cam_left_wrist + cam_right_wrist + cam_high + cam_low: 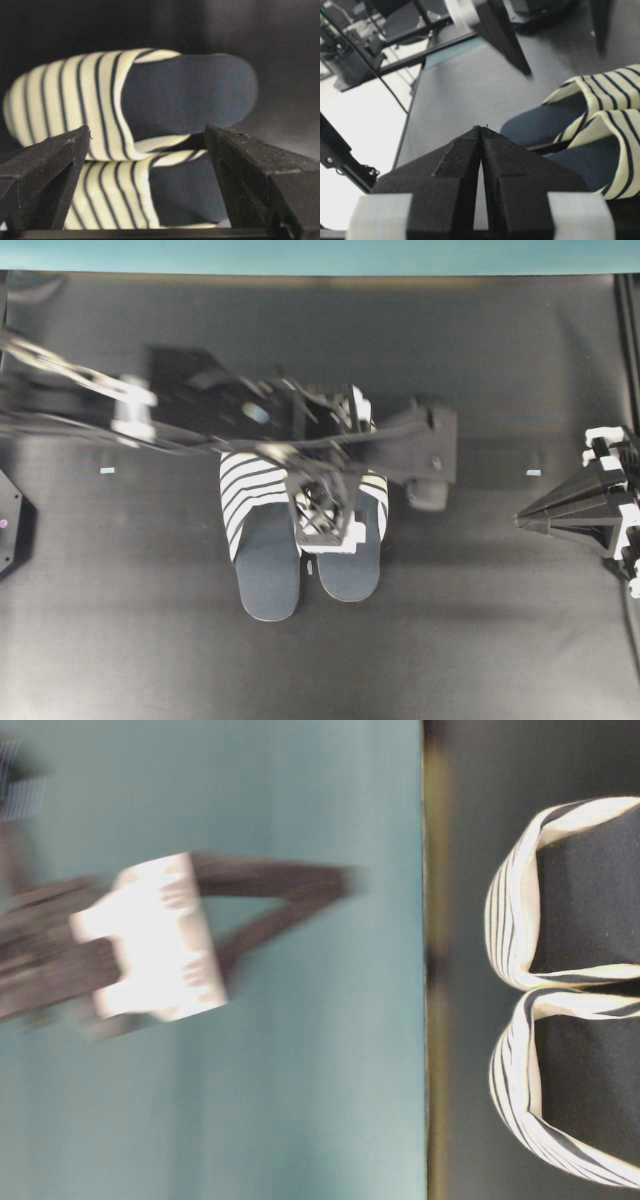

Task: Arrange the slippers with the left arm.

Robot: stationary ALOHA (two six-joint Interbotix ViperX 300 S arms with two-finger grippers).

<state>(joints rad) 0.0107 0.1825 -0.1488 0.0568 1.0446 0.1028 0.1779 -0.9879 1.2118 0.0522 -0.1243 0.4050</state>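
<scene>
Two slippers (268,540) lie side by side near the middle of the bench (120,640); two robot arms show, one from its left edge (130,405), one at its right edge (590,505)

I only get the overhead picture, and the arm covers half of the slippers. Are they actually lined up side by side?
Observer: Yes. In the table-level view the two slippers lie side by side, their edges touching.
Operator: Is the left claw holding one?
Observer: No. Its own camera shows the left gripper open, fingers wide apart, with nothing between them; the slippers lie beyond.
Operator: And the claw on the right?
Observer: The right gripper is shut, tips pressed together, holding nothing. It points toward the slippers from the side.
</scene>
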